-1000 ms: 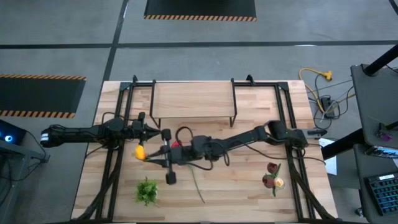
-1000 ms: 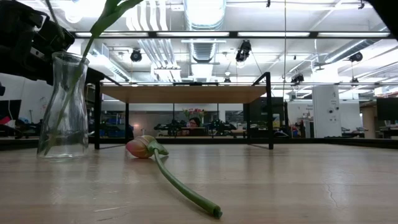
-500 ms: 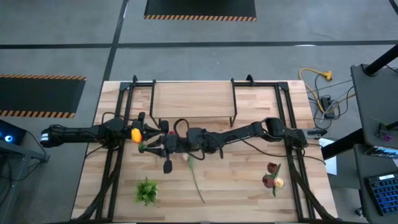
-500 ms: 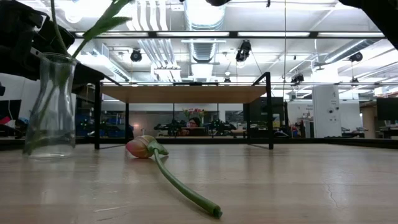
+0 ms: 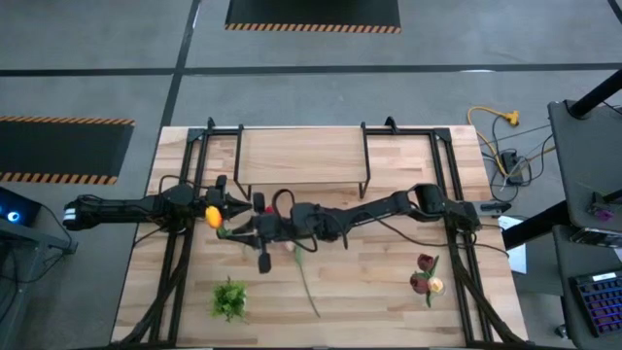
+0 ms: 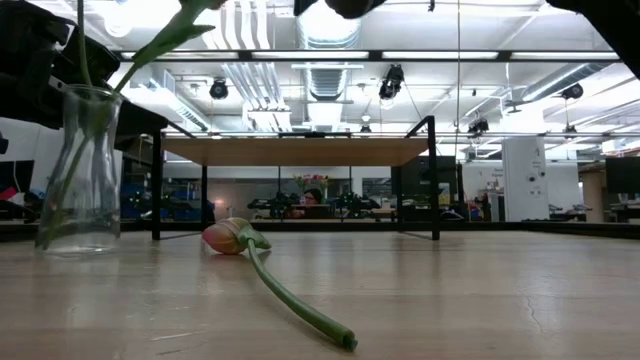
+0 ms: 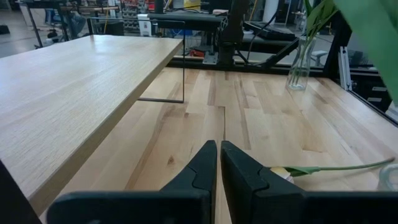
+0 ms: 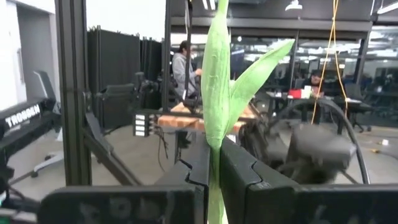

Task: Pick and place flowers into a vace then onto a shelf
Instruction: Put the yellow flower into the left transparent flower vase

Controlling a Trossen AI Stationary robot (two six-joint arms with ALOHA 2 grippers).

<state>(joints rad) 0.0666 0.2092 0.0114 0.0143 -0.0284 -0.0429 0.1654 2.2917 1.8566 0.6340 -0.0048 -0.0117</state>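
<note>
1. Flowers are in several places: my right fingers (image 8: 211, 171) are closed on the green stem of one tulip (image 5: 213, 216) with an orange-yellow head, and this stem goes down into the glass vase (image 6: 78, 170).
2. Another tulip (image 6: 226, 237), with a pink-red head, lies flat on the tabletop (image 5: 369, 292), its long stem pointing toward the front edge.
3. A small group of dark red and cream tulips (image 5: 425, 275) stands in a second glass vase near the right front part of the tabletop, well apart from the first vase.
4. My left fingers (image 7: 219, 163) are pressed together and hold nothing; they hover over the left middle of the tabletop, close to the vase.
5. My right arm reaches across the tabletop from the right side to the vase.
6. The shelf (image 5: 303, 154), a light-wood plank on thin black legs, stands at the back of the tabletop and carries nothing.
7. A green leafy tuft (image 5: 229, 297) sits near the front left.
8. The tabletop is of pale wooden strips, with black frame rails on both sides.
9. Behind it I see a big hall with ceiling lamps, pipes and desks; a person (image 6: 314, 197) sits far away.
10. On the grey floor are black mats (image 5: 313, 14) with striped edges and a yellow cable (image 5: 496, 121).
</note>
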